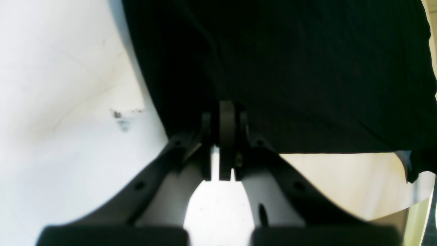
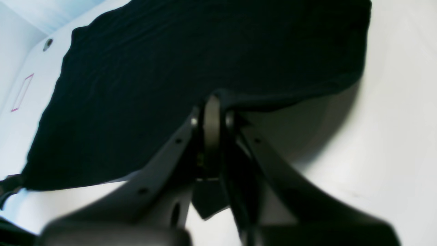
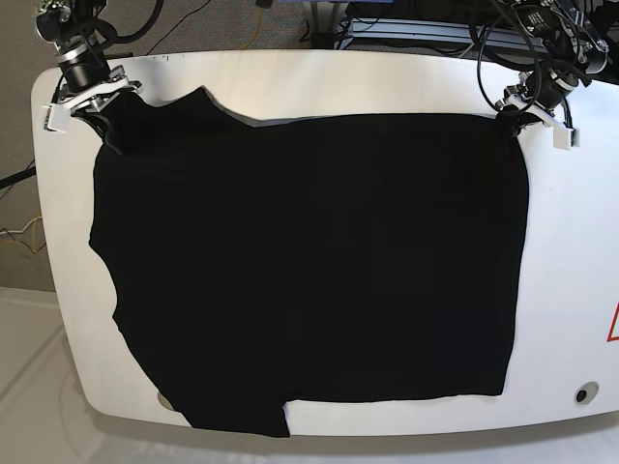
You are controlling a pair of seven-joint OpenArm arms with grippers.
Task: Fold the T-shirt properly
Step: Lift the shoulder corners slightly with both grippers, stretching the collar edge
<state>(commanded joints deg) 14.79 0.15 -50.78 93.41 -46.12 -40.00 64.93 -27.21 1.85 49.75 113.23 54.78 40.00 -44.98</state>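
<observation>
The black T-shirt (image 3: 309, 261) lies spread flat over most of the white table (image 3: 571, 290), one sleeve hanging past the near edge. No print shows on it. At the far right corner my left gripper (image 3: 515, 113) is shut on the shirt's edge; the left wrist view has the T-shirt (image 1: 290, 68) held between the closed fingers of that gripper (image 1: 227, 114). At the far left corner my right gripper (image 3: 100, 109) pinches the other end. In the right wrist view the T-shirt (image 2: 170, 68) bunches where this gripper (image 2: 212, 104) closes on it.
A small round hole (image 3: 581, 394) sits in the table's near right corner, with a red mark (image 3: 613, 324) at the right edge. Cables and equipment (image 3: 406, 19) run behind the far edge. Bare table shows right of the shirt.
</observation>
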